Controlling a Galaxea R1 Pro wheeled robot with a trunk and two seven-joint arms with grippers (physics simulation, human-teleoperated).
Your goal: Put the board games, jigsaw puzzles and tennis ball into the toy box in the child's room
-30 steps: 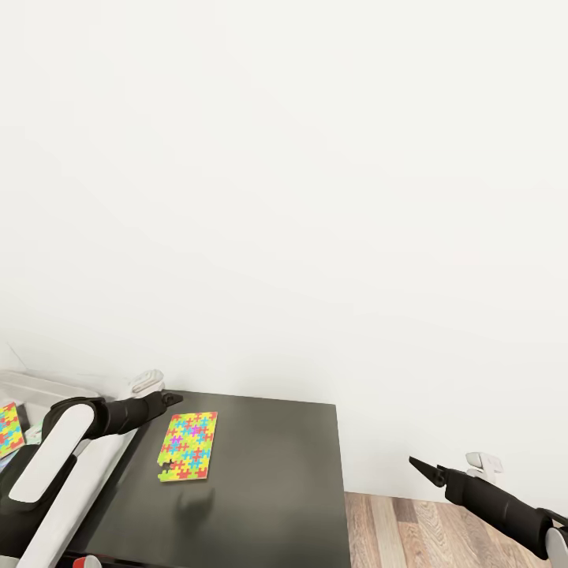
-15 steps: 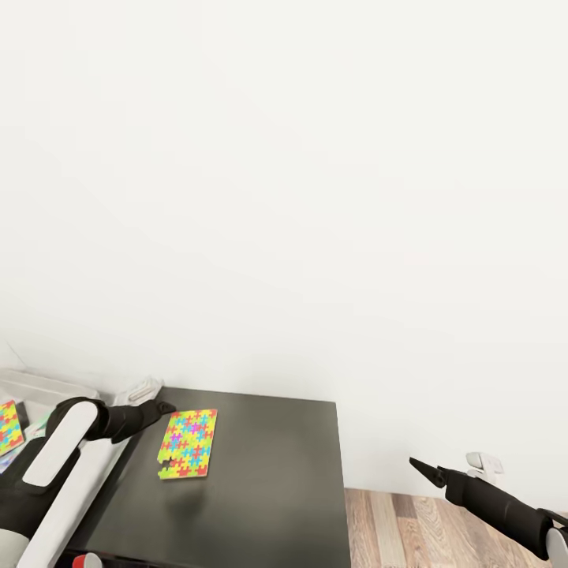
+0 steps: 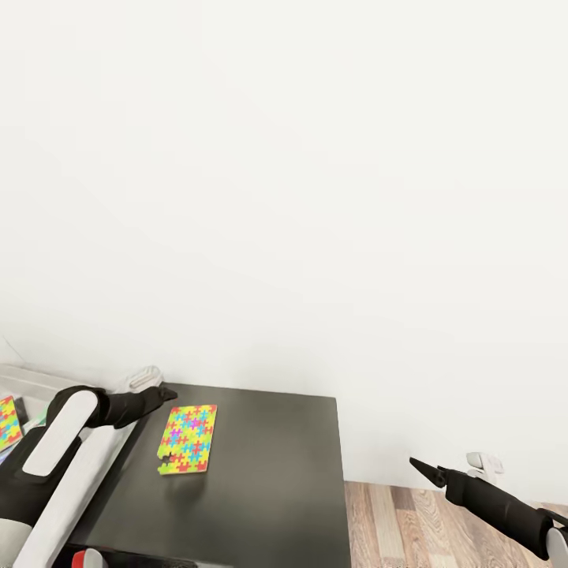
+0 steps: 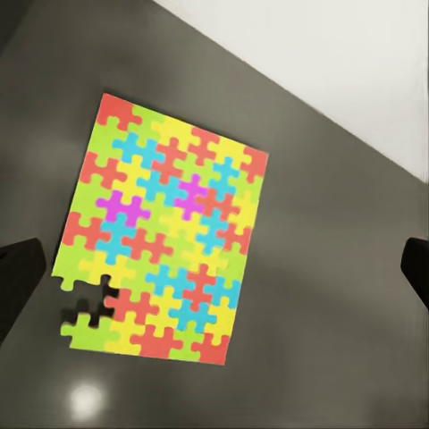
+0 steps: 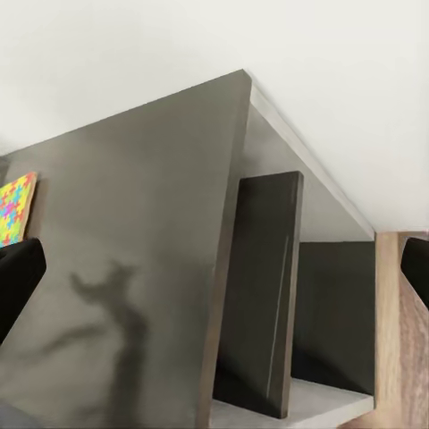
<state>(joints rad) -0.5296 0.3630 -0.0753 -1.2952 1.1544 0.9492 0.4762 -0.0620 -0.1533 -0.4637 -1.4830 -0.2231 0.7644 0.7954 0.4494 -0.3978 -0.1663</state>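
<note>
A jigsaw puzzle (image 3: 187, 439) with one piece missing at a corner lies flat on the dark cabinet top of the table (image 3: 268, 481). My left gripper (image 3: 160, 390) hovers just beside its far left corner, open. In the left wrist view the puzzle (image 4: 165, 234) lies under the open left gripper (image 4: 214, 273), whose fingertips (image 4: 18, 279) stand wide apart. A second jigsaw puzzle (image 3: 7, 421) lies inside the light grey toy box (image 3: 47, 379) at the left edge. My right gripper (image 3: 424, 468) is open and empty, out past the cabinet's right side above the floor.
A white wall rises right behind the cabinet. Wooden floor (image 3: 442, 528) lies to its right. The right wrist view shows the cabinet's end with an open shelf and upright divider (image 5: 264, 304), and a sliver of the puzzle (image 5: 15, 211).
My left gripper has drifted slightly towards the wall, staying next to the puzzle, which has not moved. The view has shifted a little. The right arm is still.
</note>
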